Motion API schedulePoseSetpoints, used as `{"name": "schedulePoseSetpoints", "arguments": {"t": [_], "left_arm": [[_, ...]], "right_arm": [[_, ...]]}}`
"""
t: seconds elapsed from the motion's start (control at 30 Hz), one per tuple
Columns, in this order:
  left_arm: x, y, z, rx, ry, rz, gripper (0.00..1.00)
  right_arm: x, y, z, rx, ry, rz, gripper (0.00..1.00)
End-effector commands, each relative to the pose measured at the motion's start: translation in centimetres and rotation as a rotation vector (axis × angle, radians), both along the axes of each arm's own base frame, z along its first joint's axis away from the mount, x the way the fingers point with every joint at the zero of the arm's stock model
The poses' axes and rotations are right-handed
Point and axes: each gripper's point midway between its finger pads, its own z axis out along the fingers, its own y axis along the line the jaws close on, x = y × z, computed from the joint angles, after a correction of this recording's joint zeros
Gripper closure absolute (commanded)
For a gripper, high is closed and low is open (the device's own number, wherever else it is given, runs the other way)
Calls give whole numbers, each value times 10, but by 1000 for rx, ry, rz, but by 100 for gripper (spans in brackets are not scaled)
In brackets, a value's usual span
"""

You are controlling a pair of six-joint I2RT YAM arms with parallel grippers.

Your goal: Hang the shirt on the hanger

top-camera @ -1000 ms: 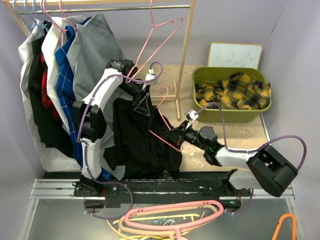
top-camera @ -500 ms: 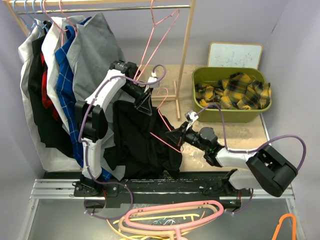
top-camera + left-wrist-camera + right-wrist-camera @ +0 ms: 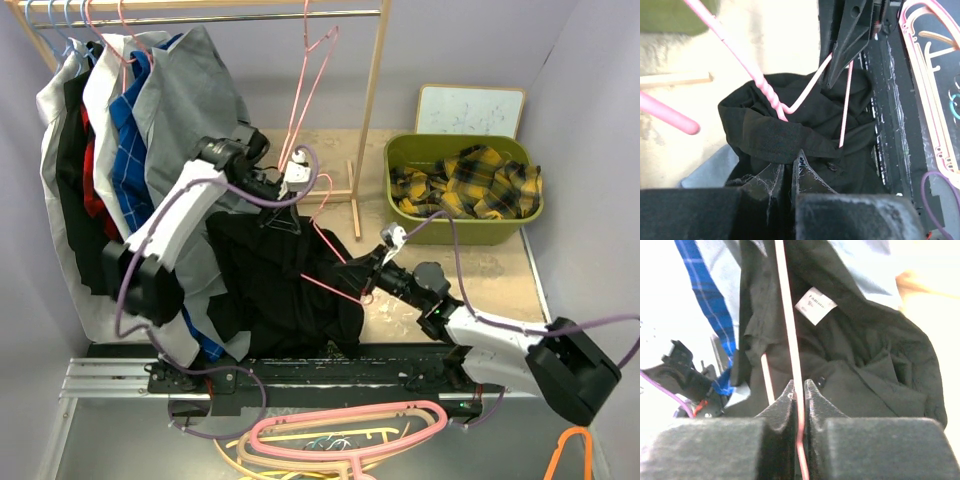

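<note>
Seen from above, your left gripper (image 3: pixel 284 222) sits just toward 11 o'clock from centre. It is clenched on a fold of the shirt (image 3: pixel 280 295). The left wrist view shows both fingers (image 3: pixel 774 176) pinching black cloth at its 6 o'clock edge.

The shirt hangs bunched from that grip. It spreads from the centre toward 7 o'clock and its lower part rests on the table (image 3: pixel 480 270).

The hanger (image 3: pixel 769 95) lies against the shirt's 3 o'clock side. Its twisted neck rises out of a cloth fold, and 2 thin pink wires cross the black fabric. You cannot tell whether either shoulder of the shirt sits on it.

Your right gripper (image 3: pixel 799 392) reaches in from 4 o'clock and grasps 1 hanger wire tight between its fingers. A white label (image 3: pixel 815 305) shows on the cloth beyond them.

A rail (image 3: pixel 230 17) of hung clothes stands at 11 o'clock. A green bin (image 3: pixel 400 215) holding plaid cloth (image 3: pixel 465 185) sits at 2 o'clock. A pile of hangers (image 3: pixel 345 432) lies at 6 o'clock.
</note>
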Motion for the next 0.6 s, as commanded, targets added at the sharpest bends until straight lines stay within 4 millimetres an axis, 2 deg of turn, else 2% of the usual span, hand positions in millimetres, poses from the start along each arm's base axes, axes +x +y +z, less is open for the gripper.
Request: {"name": "schedulePoseSetpoints", "arguments": {"t": [0.0,0.07,0.1,0.13,0.3,0.43,0.57], "left_arm": [[-26,9,74,-86,-182,98,100],[-39,17,96,-104,-244,119,100],[-46,22,104,-103,-269,128,100],[-51,27,109,-96,-294,140,100],[-65,51,119,-48,-379,230,100],[-73,61,134,-101,-380,266,100],[-78,66,143,-126,-397,282,100]], "right_arm": [[22,-20,42,62,-93,-156,75],[20,-25,50,71,-104,-169,41],[19,-27,54,75,-107,-174,12],[17,-31,60,90,-106,-185,1],[9,-57,82,122,-152,-263,0],[1,-63,68,166,-92,-271,0],[-6,-51,62,251,-20,-204,3]]}}
